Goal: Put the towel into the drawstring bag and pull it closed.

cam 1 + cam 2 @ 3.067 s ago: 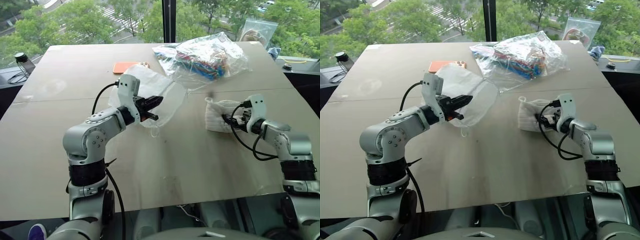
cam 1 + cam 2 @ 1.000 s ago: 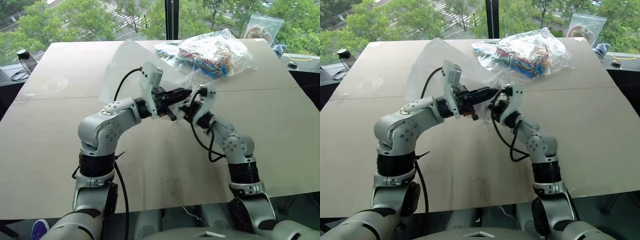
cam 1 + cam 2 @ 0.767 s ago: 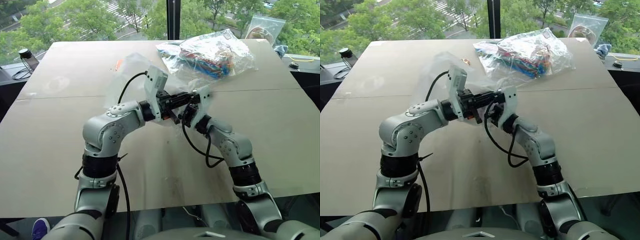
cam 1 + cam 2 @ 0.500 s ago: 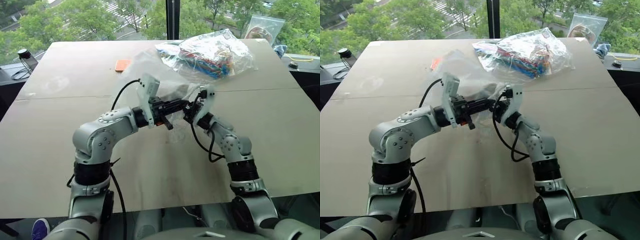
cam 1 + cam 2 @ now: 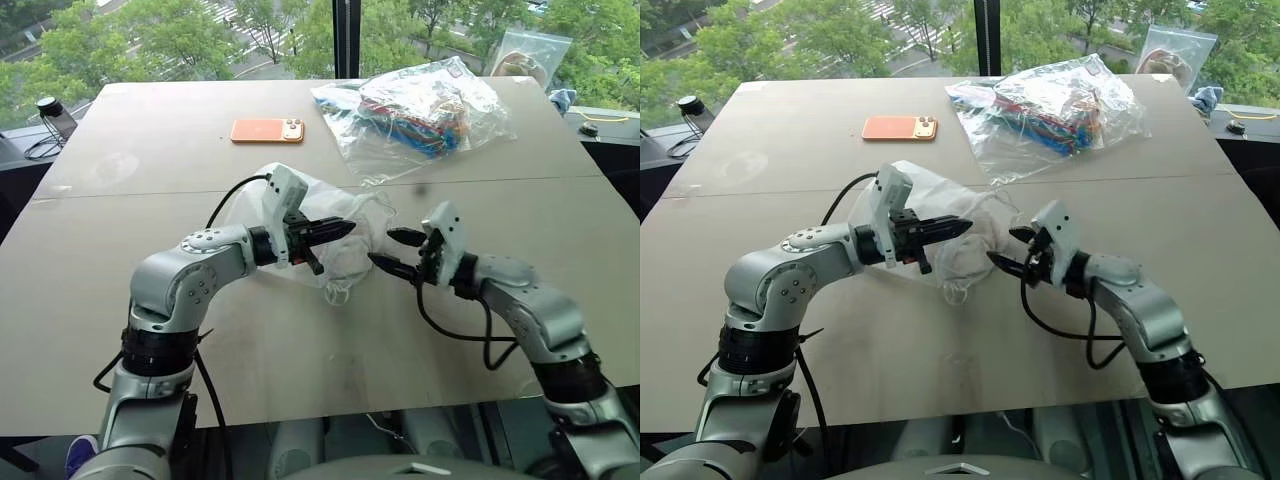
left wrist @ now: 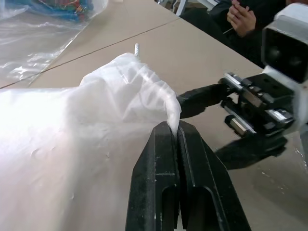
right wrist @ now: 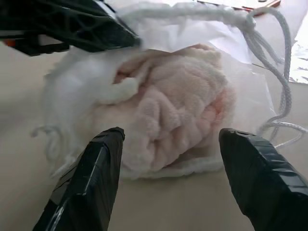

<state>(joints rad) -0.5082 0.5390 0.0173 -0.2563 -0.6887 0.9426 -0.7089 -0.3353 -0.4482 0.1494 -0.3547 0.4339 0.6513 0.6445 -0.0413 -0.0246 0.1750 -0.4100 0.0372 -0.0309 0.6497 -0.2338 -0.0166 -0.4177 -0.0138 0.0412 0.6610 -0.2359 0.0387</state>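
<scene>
Towel (image 7: 178, 101): your fleecy pale pink cloth sits bunched inside the drawstring bag (image 5: 345, 225), seen through the thin fabric just inside the mouth.

Drawstring bag: lies slumped on the tan table (image 5: 300, 340), mid-table, mouth toward your right arm. Its white cords (image 7: 284, 91) loop loose beside the mouth, not drawn tight.

Left gripper (image 5: 335, 231): your fingers are clenched on the hem of the bag's mouth; the wrist view shows a fold of fabric pinched between the two pads.

Right gripper (image 5: 393, 250): your fingers stand spread wide and grasp nothing. The tips sit just beside the bag's mouth, pointing at the towel; one finger (image 7: 91, 178) to either side of the bundle, apart from it.

Surroundings, outward:
- Orange phone (image 5: 266, 130), flat on the table beyond the bag, well apart.
- Clear plastic bag of colourful items (image 5: 420, 105), far side of the table, near the bag's far edge but not touching.
- A person's hands (image 6: 243, 17) past the table edge in the left wrist view.

Nothing stands between your right gripper and the bag's mouth.
</scene>
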